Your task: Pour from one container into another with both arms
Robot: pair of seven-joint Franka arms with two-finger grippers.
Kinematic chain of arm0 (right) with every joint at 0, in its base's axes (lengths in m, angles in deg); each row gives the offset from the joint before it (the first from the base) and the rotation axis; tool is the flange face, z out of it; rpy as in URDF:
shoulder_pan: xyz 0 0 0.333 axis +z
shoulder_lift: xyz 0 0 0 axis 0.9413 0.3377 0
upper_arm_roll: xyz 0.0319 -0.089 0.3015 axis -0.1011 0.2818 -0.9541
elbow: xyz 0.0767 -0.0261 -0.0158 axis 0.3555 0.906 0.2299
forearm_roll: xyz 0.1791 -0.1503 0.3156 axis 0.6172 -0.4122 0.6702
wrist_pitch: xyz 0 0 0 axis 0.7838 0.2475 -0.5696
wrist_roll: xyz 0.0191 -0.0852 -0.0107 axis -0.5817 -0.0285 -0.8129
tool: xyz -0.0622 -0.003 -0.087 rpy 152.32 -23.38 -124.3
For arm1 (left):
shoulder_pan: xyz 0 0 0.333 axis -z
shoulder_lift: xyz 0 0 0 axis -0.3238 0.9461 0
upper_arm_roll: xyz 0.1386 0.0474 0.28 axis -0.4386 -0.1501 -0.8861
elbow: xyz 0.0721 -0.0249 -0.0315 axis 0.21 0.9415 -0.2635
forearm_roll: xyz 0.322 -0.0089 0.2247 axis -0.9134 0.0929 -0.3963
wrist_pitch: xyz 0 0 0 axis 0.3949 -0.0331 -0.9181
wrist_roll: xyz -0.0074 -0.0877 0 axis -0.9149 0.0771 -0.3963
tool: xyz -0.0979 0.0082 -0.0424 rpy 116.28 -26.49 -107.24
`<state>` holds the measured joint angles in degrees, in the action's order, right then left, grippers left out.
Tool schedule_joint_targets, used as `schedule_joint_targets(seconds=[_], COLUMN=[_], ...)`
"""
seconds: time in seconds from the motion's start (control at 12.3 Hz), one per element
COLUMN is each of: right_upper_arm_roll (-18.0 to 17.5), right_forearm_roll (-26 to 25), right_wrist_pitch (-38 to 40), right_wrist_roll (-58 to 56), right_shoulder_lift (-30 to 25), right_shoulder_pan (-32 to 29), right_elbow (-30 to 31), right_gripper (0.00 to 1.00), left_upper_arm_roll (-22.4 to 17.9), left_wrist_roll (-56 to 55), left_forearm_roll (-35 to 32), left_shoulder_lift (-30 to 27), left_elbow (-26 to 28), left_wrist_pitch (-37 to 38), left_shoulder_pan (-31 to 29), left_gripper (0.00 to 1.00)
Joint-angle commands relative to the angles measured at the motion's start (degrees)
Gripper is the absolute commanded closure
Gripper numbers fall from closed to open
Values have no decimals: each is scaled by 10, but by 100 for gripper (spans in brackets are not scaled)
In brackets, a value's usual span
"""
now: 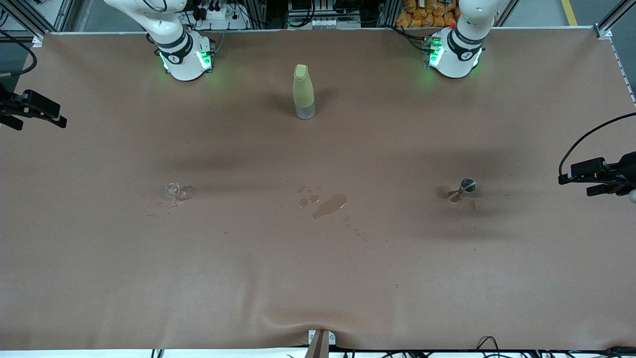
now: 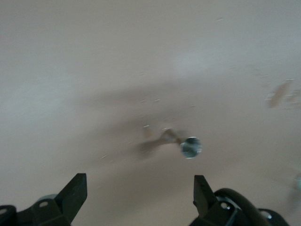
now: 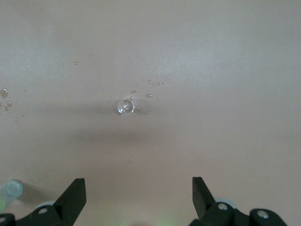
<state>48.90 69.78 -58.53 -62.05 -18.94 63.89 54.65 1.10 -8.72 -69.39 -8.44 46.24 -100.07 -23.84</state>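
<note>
1. The worktop [image 1: 318,278] is covered with a plain brown sheet. No writing or brand that I can make out on it or on anything sitting on it.
2. The clear glass cup [image 1: 173,191] stands upright toward the right arm's end of the worktop, with a few droplets scattered just beside it. The right wrist view looks straight down into it [image 3: 125,107].
3. The grey-rimmed cup [image 1: 465,187] sits toward the left arm's end, well apart from the glass one, about level with it. From the front it looks tilted, narrow body and round metallic rim. The left wrist view shows the shiny round rim [image 2: 190,147].
4. Between the two cups there's a small puddle [image 1: 329,206] plus some smaller wet spots next to it.
5. A tall yellow-green bottle [image 1: 303,91] stands upright between the two arm bases, farther from the front camera than both cups. If it has a label, it's too small to read.
6. The right gripper [image 1: 35,108] hangs up at the right arm's edge of the worktop, jaws spread wide, holding nothing [image 3: 136,197].
7. The left gripper [image 1: 594,176] hangs at the left arm's edge, jaws wide too, nothing in them [image 2: 138,197].
</note>
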Motion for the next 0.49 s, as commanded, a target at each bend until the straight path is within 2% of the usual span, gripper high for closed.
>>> schedule_joint_targets(seconds=[0.0, 0.24, 0.41], right_upper_arm_roll=[-15, -15, -15], right_forearm_roll=[-7, -7, -7], right_wrist_pitch=[1, 1, 2], right_wrist_roll=[4, 4, 4], right_shoulder_lift=[-1, -1, -1], right_shoulder_pan=[-14, -11, -11], right_elbow=[-3, -3, -3], right_gripper=[0, 0, 0], left_upper_arm_roll=[35, 45, 36], left_wrist_roll=[-92, -148, -160], left_forearm_roll=[-70, -70, -69], left_shoulder_lift=[-20, -28, -53], left_elbow=[0, 2, 2], left_wrist_pitch=[3, 8, 8], left_shoulder_pan=[6, 6, 13], left_gripper=[0, 0, 0])
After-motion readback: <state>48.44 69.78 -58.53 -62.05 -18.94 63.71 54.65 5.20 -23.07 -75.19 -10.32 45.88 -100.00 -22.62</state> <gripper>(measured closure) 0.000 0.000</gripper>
